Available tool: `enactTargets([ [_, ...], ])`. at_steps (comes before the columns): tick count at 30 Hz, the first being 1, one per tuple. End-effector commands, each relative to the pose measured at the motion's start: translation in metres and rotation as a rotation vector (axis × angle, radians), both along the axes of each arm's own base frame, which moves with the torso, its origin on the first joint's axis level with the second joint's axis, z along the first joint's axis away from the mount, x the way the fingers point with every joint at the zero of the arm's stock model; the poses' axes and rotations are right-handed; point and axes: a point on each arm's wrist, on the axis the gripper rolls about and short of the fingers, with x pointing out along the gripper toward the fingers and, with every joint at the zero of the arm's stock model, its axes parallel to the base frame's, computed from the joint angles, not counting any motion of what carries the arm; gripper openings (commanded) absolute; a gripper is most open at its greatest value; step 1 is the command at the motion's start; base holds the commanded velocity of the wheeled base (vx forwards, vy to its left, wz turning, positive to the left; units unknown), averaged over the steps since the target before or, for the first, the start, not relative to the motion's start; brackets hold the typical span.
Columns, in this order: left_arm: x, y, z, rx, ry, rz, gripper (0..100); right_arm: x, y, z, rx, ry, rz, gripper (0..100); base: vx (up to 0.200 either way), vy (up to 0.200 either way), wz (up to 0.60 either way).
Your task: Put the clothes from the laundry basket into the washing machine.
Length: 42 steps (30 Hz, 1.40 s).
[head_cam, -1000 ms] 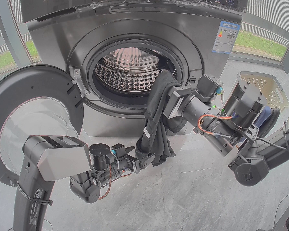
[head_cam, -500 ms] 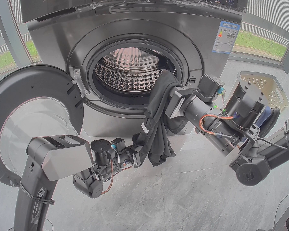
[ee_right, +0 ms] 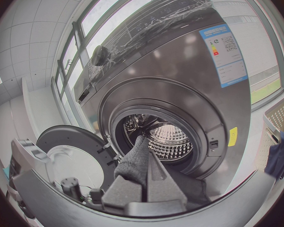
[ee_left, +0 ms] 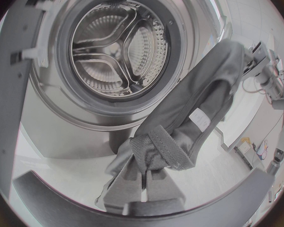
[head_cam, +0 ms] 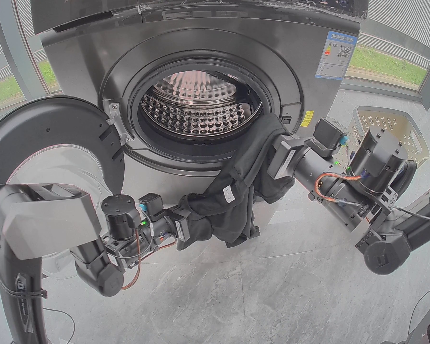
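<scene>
– Starting with progress: how much laundry is in the washing machine [head_cam: 200, 39]?

– None that can be seen. Its round door [head_cam: 48, 139] stands wide open on the robot's left, and the steel drum [head_cam: 196, 106] looks bare. One dark garment [head_cam: 239, 187] hangs in the air just outside the opening, at its lower right, above the floor [head_cam: 282, 287].

– And what is left to do?

– By my judgement, nearly everything. This garment has yet to go in, and a blue item [ee_right: 279, 152] sits in the laundry basket [head_cam: 396, 125] on the right, beside the machine.

– How are the arms posed?

– The right arm comes in from the right, raised towards the lower right of the opening. The right tool [ee_right: 143, 164] is closed tight on the garment's upper end. The left arm is bent well above the floor, its forearm pointing towards the machine. The left tool [ee_left: 142, 174] is pinched on a bunched lower fold. The cloth slants between the two, with a white label [head_cam: 228, 194] facing out.
</scene>
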Motion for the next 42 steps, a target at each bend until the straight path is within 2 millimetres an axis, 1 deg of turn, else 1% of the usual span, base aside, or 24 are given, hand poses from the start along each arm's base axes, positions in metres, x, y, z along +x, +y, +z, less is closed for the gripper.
enactTargets([
  [1,-0.041,0.023,0.051,0.023,-0.099,0.014,0,-0.015,-0.031,0.001,-0.007,-0.001,-0.023,0,0.000,0.000,0.00],
  [3,-0.050,0.028,0.061,0.014,-0.116,0.024,0,-0.022,-0.037,0.000,-0.016,0.005,-0.008,0,0.000,0.000,0.00],
  [5,-0.062,0.035,0.076,-0.005,-0.144,0.030,0,-0.033,-0.046,-0.006,-0.039,0.026,0.009,0,0.000,0.000,0.00],
  [8,-0.070,0.044,0.090,-0.036,-0.171,0.047,0,-0.040,-0.054,-0.013,-0.054,0.054,0.020,0,0.000,0.000,0.00],
  [9,-0.071,0.045,0.091,-0.040,-0.172,0.050,0,-0.041,-0.055,-0.014,-0.054,0.058,0.021,0,0.000,0.000,0.00],
  [12,-0.077,0.051,0.099,-0.058,-0.188,0.055,0,-0.039,-0.059,-0.018,-0.043,0.083,0.019,0,0.000,0.000,0.00],
  [16,-0.076,0.052,0.110,-0.073,-0.233,0.065,0,-0.034,-0.067,-0.022,-0.055,0.097,-0.019,0,0.000,0.000,0.00],
  [17,-0.076,0.053,0.116,-0.082,-0.254,0.068,0,-0.031,-0.071,-0.023,-0.057,0.098,-0.037,0,0.000,0.000,0.00],
  [19,-0.075,0.057,0.125,-0.100,-0.284,0.083,0,-0.031,-0.075,-0.024,-0.062,0.104,-0.050,0,0.000,0.000,0.00],
  [20,-0.074,0.057,0.126,-0.103,-0.290,0.085,0,-0.031,-0.075,-0.025,-0.064,0.104,-0.052,0,0.000,0.000,0.00],
  [21,-0.071,0.057,0.133,-0.113,-0.318,0.088,0,-0.030,-0.077,-0.024,-0.060,0.102,-0.060,0,0.000,0.000,0.00],
  [23,-0.071,0.057,0.137,-0.119,-0.334,0.090,0,-0.029,-0.078,-0.023,-0.059,0.101,-0.067,0,0.000,0.000,0.00],
  [26,-0.079,0.057,0.149,-0.142,-0.372,0.081,0,-0.028,-0.079,-0.021,-0.054,0.091,-0.075,0,0.000,0.000,0.00],
  [27,-0.080,0.057,0.150,-0.144,-0.376,0.081,0,-0.028,-0.079,-0.021,-0.053,0.091,-0.077,0,0.000,0.000,0.00],
  [28,-0.083,0.057,0.159,-0.160,-0.405,0.078,0,-0.028,-0.081,-0.020,-0.058,0.080,-0.092,0,0.000,0.000,0.00],
  [30,-0.085,0.058,0.166,-0.175,-0.430,0.085,0,-0.027,-0.083,-0.018,-0.056,0.055,-0.102,0,0.000,0.000,0.00],
  [34,-0.086,0.058,0.171,-0.185,-0.446,0.095,0,-0.026,-0.085,-0.015,-0.046,0.037,-0.114,0,0.000,0.000,0.00],
  [38,-0.085,0.058,0.169,-0.181,-0.439,0.095,0,-0.024,-0.088,-0.008,-0.034,0.015,-0.130,0,0.000,0.000,0.00],
  [42,-0.085,0.058,0.170,-0.184,-0.443,0.096,0,-0.024,-0.096,-0.002,-0.024,-0.004,-0.155,0,0.000,0.000,0.00],
])
